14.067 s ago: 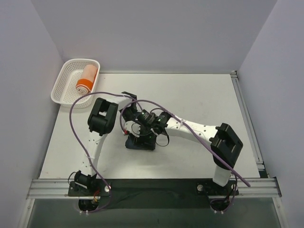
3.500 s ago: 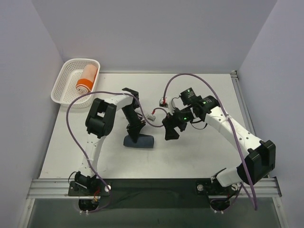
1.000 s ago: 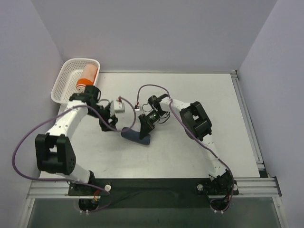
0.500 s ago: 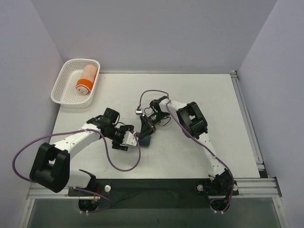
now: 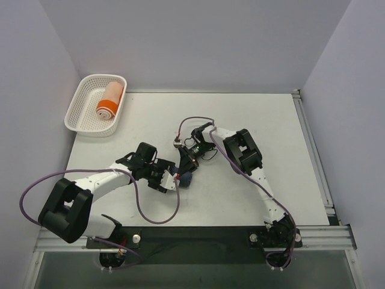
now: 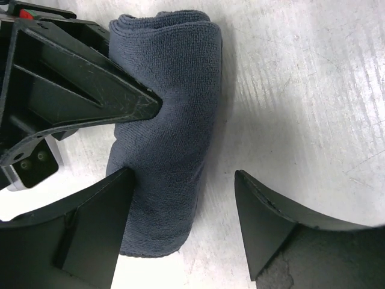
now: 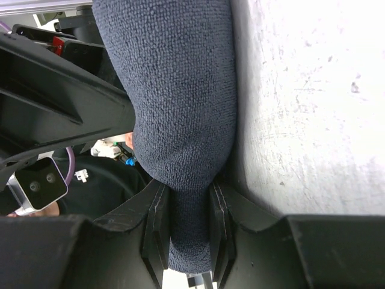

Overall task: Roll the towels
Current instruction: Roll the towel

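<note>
Navy towel [image 5: 186,179] mostly covered in top view, only small patch showing.

The navy towel [image 6: 174,138] is showing a plain, dark blue-grey terry surface. The orange towel [image 5: 110,96] is carrying a white band at one end. The basket [image 5: 78,117] is showing white lattice. The worktop [image 5: 258,126] is looking scuffed off-white. The left end effector [image 6: 180,186] and right end effector [image 7: 188,205] are showing matte black.

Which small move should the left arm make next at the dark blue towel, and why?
Probably close the left gripper on the navy towel. The roll lies between its open fingers, one finger touching it, while the right gripper pinches one end of the roll. A second grip would likely keep the roll from loosening.
</note>
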Available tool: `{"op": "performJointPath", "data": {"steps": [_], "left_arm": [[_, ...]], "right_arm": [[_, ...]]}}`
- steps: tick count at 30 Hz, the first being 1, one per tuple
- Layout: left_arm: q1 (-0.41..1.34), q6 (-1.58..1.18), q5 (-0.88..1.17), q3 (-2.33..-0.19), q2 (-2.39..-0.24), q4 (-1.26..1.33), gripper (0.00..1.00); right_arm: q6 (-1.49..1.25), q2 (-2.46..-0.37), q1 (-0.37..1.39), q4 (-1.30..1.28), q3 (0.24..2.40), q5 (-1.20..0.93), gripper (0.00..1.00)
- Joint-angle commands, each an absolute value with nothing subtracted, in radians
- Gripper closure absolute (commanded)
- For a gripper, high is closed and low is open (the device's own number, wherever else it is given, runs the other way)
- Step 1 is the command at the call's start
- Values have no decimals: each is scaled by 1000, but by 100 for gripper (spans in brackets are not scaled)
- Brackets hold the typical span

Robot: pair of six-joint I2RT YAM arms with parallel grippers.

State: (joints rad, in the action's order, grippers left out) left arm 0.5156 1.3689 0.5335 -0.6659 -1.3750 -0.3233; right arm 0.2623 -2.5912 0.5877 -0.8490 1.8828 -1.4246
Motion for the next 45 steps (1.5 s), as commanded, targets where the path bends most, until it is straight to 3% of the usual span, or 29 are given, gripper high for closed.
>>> {"op": "performJointPath", "data": {"steps": [1, 10, 19, 30, 34, 39, 42, 44, 45], "left_arm": [[535, 1393, 563, -666, -1338, -235, 23], [540, 1393, 643, -736, -1230, -410, 23], [543, 1385, 603, -790, -1433, -305, 23], [575, 1427, 600, -773, -1546, -344, 32], [578, 1396, 554, -833, -1612, -390, 43], [581, 1327, 529, -871, -1664, -423, 47], [597, 1319, 496, -884, -1678, -482, 58], [600, 1281, 479, -890, -1669, -505, 64], [598, 1267, 466, -890, -1663, -514, 69]], "right_arm": [[310, -2675, 603, -831, 1862, -1213, 100], [305, -2672, 592, -830, 1861, -1201, 100], [304, -2675, 592, -827, 1867, -1189, 100], [275, -2695, 581, -827, 1884, -1200, 100], [279, -2691, 574, -830, 1878, -1227, 100], [299, -2668, 569, -830, 1849, -1272, 100], [301, -2640, 566, -828, 1824, -1258, 100], [290, -2622, 560, -824, 1809, -1224, 94], [290, -2593, 546, -824, 1799, -1220, 82]]}}
